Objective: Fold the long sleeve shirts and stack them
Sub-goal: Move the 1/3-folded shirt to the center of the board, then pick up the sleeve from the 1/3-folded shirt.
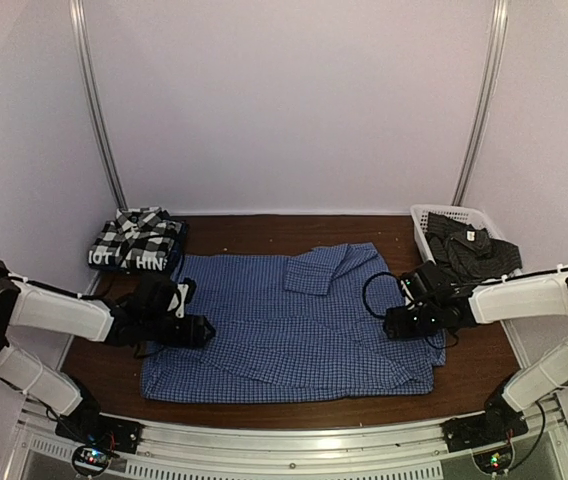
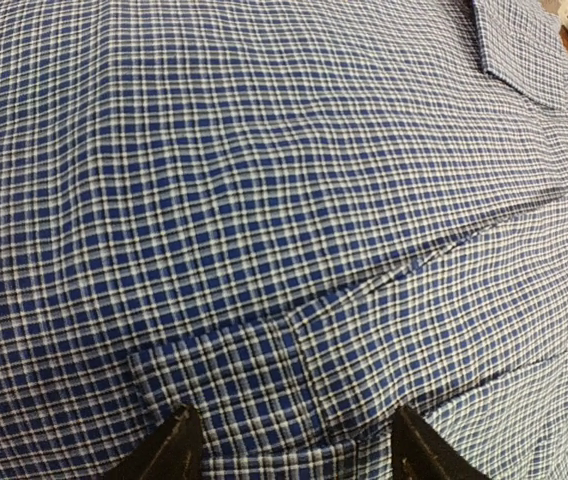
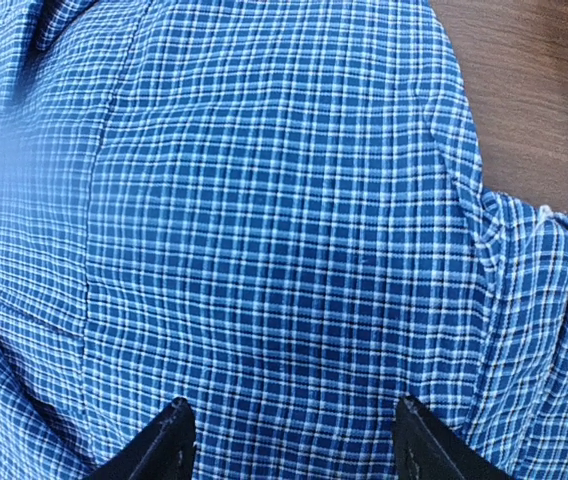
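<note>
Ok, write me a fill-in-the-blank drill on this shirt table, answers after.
1. The checked shirt spread across the table is ____ in colour.
2. The plaid shirt lies folded ____ the lettered shirt.
3. The dark shirt lies in the white basket at the back ____ of the table.
4. The left gripper and right gripper both hover over the checked shirt with jaws ____.
Missing words: blue; on top of; right; open.

White block letters run along the near edge of the folded navy shirt [image 1: 129, 262]. They read roughly "IOT" and "HIN"; the rest is hidden under the black-and-white plaid shirt [image 1: 142, 232]. A pale tag [image 1: 471, 236] on the charcoal shirt [image 1: 464, 250] is too small to read.
</note>
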### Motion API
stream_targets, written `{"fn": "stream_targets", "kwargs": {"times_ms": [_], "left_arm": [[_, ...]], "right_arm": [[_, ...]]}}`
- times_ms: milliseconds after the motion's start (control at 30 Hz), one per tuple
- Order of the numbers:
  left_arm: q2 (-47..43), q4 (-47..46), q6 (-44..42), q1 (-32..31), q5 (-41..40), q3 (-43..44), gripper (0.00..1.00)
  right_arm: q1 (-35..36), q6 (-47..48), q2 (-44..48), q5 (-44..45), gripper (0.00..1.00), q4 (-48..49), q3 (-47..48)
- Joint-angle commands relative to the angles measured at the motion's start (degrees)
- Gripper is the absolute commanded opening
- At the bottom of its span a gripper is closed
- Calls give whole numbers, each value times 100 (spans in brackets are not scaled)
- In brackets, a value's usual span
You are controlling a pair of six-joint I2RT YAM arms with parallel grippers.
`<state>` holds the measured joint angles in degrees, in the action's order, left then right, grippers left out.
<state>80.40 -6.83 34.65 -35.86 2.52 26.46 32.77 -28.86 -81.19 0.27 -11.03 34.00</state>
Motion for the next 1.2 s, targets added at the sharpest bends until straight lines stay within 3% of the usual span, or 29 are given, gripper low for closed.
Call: {"fn": "stream_targets", "kwargs": {"times_ms": [0,200,667,967,1167], "left_arm": [[33,309,-118,16,-338,499,69],[464,531,-489,136,-687,1387,81],[381,657,-583,672,-252,2005,82],[384,795,-499,715,-252,1928,82],[372,723,-458,814,-82,1863,83]], "right_arm": [[27,110,204,-173,69,-169,404],[26,132,-376,-1044,72,742,1214],[27,-10,-2803,-1945,66,1429,3228],[28,-60,-3474,-2319,51,1572,3576],[27,-64,-3568,-2428,33,1666,3605]]}}
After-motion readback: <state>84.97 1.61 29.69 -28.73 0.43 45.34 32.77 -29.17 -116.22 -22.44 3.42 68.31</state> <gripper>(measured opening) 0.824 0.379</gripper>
